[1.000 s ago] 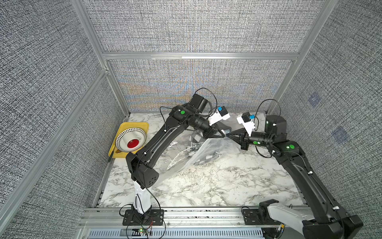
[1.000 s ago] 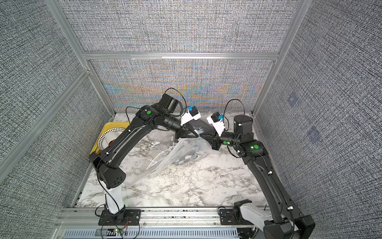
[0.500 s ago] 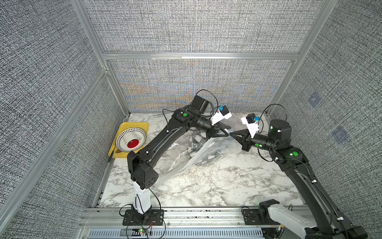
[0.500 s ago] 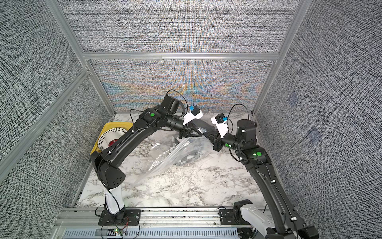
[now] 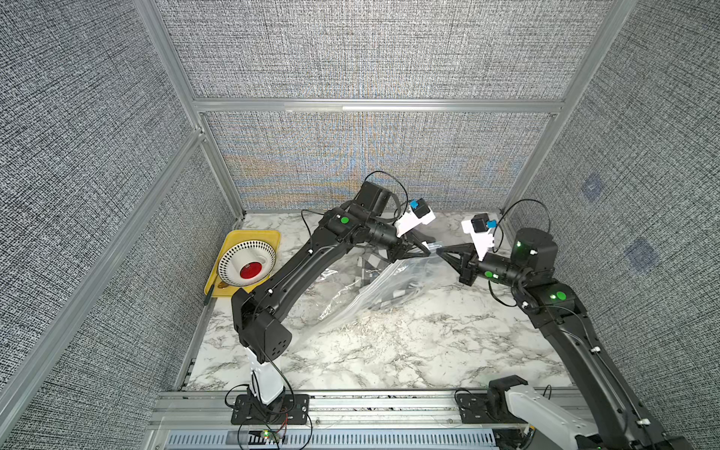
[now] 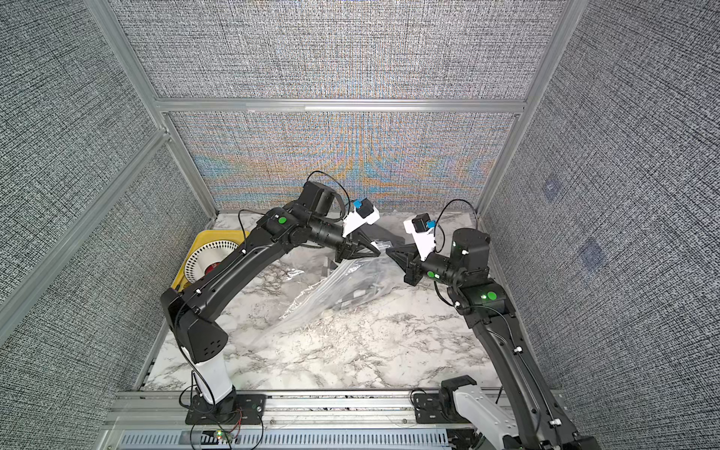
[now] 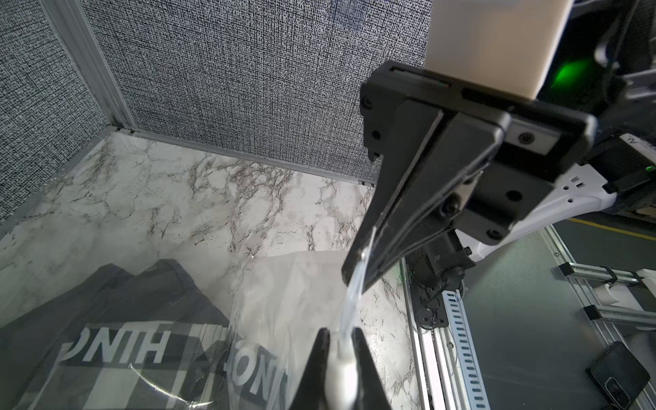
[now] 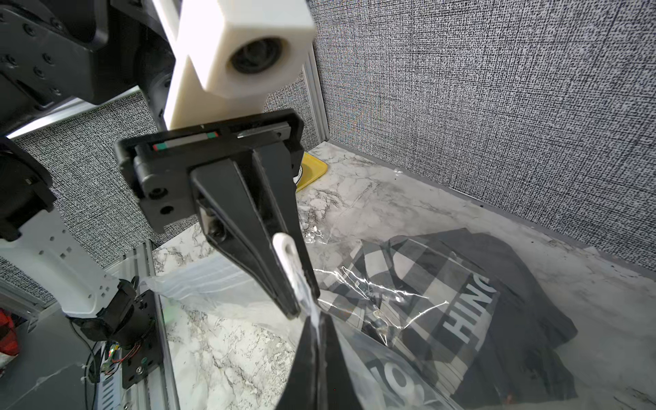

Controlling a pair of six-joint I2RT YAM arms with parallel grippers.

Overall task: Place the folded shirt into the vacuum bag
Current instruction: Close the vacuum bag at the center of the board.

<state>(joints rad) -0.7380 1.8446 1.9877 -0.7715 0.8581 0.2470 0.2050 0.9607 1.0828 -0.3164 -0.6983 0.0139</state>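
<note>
**A:** What sits farthest left?

**B:** A yellow tray (image 5: 269,235) on the marble table (image 5: 389,350), against the left wall. It holds a round white plate (image 5: 230,255) with a dotted rim and something red at its middle.

**A:** And next to that?

**B:** The left arm reaches over the table toward the back. The left gripper (image 5: 426,252) has its jaws nearly together, pinched on the white clip (image 8: 287,255) that rides the bag's zip edge. The left wrist view shows the clip wedged between the fingers (image 7: 358,340).

**A:** Where is the bag?

**B:** The vacuum bag (image 5: 370,296) is near the middle of the table, toward the back. One stretch of its edge is raised off the surface and pulled taut between the two grippers. The rest drapes down crinkled onto the marble, toward the left arm's base.

**A:** And the shirt?

**B:** The shirt (image 7: 117,305) lies flat on the table under the raised edge. It is dark, with a checked panel and white letters. Plastic film covers the checked part. I cannot tell whether the whole shirt is inside.

**A:** And on the right?

**B:** The right gripper (image 5: 440,254) points at the left one, tip almost to tip. Its jaws are fully closed on the bag's edge, just beside the clip.
</note>
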